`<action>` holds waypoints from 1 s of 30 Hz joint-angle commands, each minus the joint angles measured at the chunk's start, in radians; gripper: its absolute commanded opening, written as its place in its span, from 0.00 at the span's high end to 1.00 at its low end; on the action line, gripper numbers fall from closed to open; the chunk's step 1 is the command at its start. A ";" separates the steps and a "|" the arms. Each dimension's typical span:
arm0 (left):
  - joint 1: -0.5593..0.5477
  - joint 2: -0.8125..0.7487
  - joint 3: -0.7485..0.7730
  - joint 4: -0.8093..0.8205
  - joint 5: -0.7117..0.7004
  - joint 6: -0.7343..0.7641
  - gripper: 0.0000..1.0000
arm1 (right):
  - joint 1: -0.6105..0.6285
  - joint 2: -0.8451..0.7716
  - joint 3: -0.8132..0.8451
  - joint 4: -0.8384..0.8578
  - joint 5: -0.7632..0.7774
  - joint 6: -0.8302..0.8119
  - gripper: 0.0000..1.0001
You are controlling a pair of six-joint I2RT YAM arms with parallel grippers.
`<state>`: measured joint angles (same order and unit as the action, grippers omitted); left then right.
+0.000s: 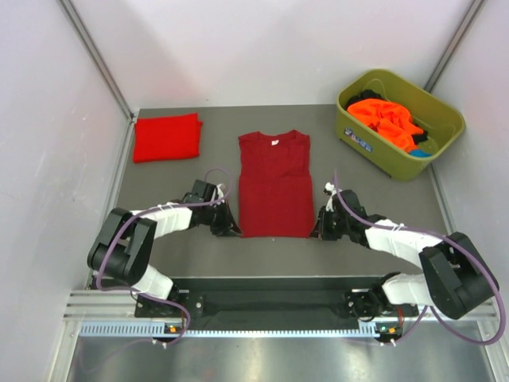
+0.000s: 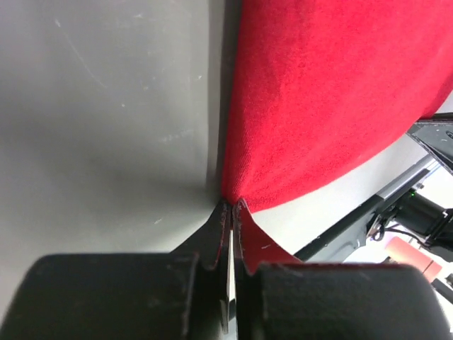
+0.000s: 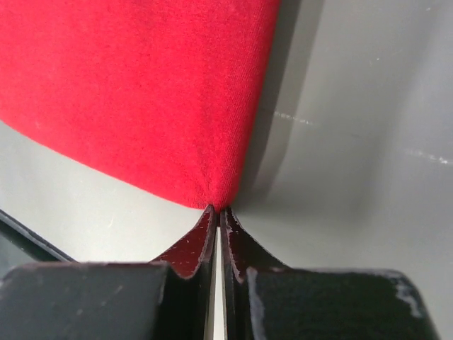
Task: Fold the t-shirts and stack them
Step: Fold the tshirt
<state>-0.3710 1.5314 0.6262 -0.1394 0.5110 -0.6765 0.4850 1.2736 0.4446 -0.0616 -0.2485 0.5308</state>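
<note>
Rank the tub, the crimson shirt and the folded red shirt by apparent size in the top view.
1. tub and crimson shirt: too alike in spread to rank, and the tub's rim stands nearer the camera.
2. folded red shirt: clearly the smallest.

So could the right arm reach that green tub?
Probably yes: only bare table separates the right end effector from the olive-green tub. But it is shut on a corner of the crimson t-shirt, so it must let go first.

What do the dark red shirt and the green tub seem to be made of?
The shirt looks like soft knit cloth, probably cotton, with a matte finish; fine threads show close up. The tub is likely hard plastic, with smooth moulded walls and a slight sheen.
</note>
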 commanded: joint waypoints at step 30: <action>-0.077 -0.254 0.352 -0.338 -0.282 -0.064 1.00 | 0.081 -0.310 0.285 -0.365 0.267 -0.058 1.00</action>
<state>-0.4660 1.2377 0.8848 -0.4740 0.2920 -0.7776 0.5785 0.9165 0.6193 -0.4259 -0.0483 0.5148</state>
